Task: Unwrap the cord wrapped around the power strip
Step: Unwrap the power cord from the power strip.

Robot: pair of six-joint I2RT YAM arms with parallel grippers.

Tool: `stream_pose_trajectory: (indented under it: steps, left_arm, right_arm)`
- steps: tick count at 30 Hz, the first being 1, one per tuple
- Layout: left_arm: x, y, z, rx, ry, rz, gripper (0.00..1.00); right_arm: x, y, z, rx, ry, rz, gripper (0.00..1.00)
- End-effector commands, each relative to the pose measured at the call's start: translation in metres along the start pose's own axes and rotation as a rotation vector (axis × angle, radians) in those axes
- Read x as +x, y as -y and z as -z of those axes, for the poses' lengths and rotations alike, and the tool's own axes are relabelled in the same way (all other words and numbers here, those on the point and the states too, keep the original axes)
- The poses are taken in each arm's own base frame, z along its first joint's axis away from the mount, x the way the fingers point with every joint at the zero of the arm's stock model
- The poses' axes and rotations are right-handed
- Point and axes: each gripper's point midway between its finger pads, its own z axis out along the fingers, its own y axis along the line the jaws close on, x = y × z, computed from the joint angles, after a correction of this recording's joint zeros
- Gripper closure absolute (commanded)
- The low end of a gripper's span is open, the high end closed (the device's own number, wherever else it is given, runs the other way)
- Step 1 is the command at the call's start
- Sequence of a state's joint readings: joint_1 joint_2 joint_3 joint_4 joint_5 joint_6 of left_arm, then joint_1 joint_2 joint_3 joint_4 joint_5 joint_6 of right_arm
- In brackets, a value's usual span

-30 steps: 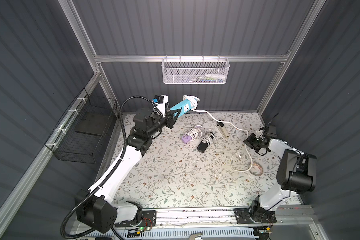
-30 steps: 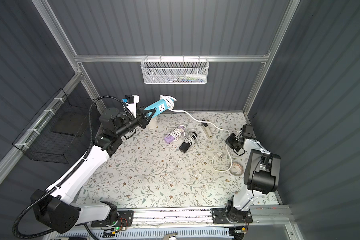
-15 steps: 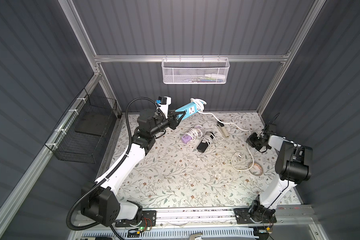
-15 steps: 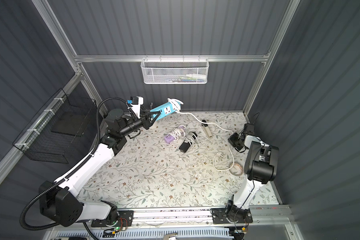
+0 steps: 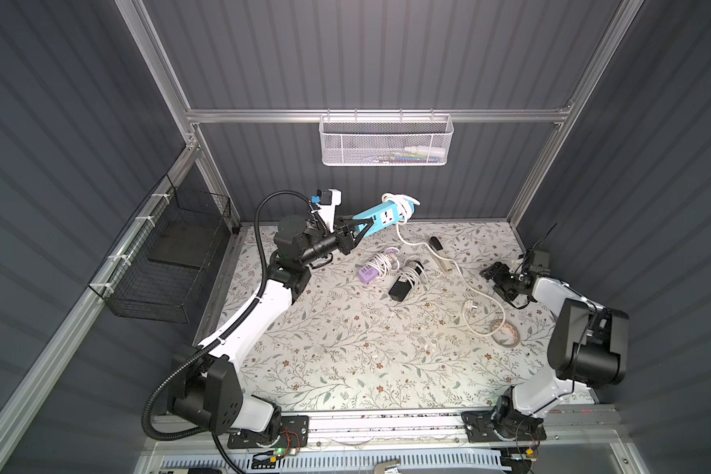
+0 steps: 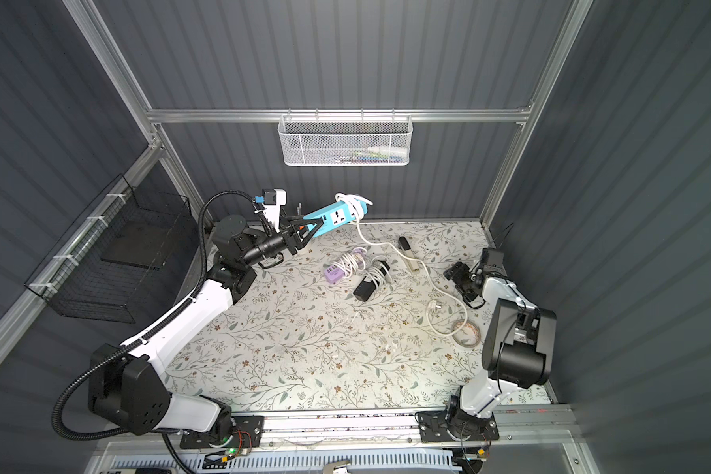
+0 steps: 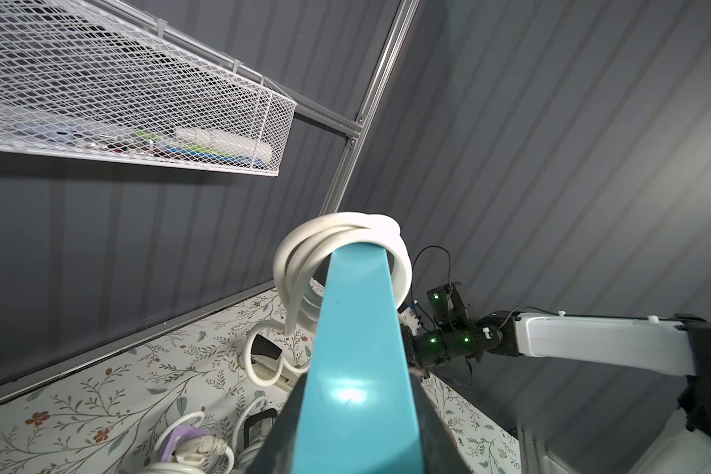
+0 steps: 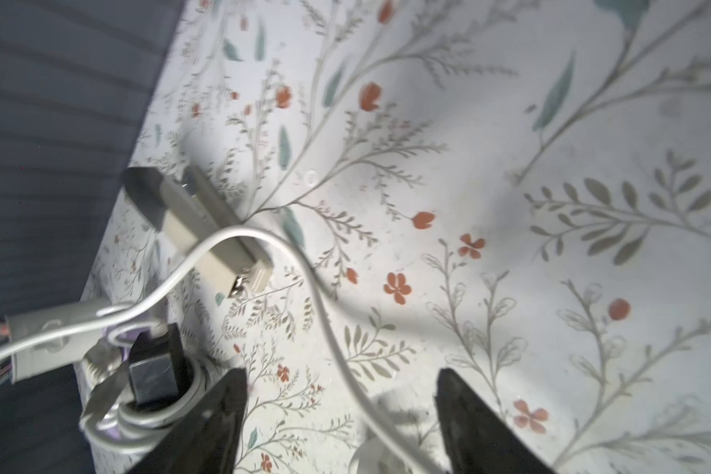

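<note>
The teal power strip (image 5: 380,217) (image 6: 332,216) hangs in the air over the back of the table, with my left gripper (image 5: 362,226) (image 7: 358,377) shut on its near end. The white cord (image 5: 403,205) (image 7: 337,234) is still looped a few times round its far end. From there it drops to the floral table and runs right to its plug (image 5: 468,305). My right gripper (image 5: 496,283) (image 8: 339,373) sits low near the right edge, open. The cord (image 8: 325,312) lies loose to the left of its fingers, touching neither.
A purple adapter (image 5: 368,273) and a black adapter (image 5: 401,287), each with coiled cord, lie mid-table. A beige and black bar (image 5: 440,254) lies under the trailing cord. A tape roll (image 5: 505,330) is at right. A white mesh basket (image 5: 386,139) hangs on the back wall, and a black wire basket (image 5: 173,266) on the left wall.
My right gripper has opened and the cord now lies free to the left of its fingers. My left arm has carried the power strip a little to the right.
</note>
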State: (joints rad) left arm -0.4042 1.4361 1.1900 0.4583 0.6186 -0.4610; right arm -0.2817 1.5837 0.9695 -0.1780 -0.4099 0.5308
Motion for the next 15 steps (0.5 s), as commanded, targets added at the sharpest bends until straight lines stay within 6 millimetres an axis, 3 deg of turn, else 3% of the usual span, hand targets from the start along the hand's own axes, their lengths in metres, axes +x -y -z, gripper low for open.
stream_pose_trajectory:
  steps: [1, 3, 9, 15]
  left_arm:
    - [-0.025, 0.02, 0.0, 0.073, 0.061, -0.05, 1.0]
    - [-0.024, 0.023, -0.003, 0.077, 0.051, -0.044, 1.0]
    - [-0.025, 0.039, -0.008, 0.105, 0.027, -0.036, 1.0]
    - [-0.03, 0.061, -0.012, 0.152, 0.023, -0.028, 1.0]
  right_arm:
    - [-0.002, -0.053, 0.028, -0.144, 0.072, 0.164, 0.08]
    - [0.003, -0.095, 0.047, -0.253, 0.105, 0.279, 0.01]
    - [0.03, -0.199, 0.08, -0.582, 0.183, 0.548, 0.01]
    - [0.051, -0.256, 0.081, -0.774, 0.247, 0.702, 0.01]
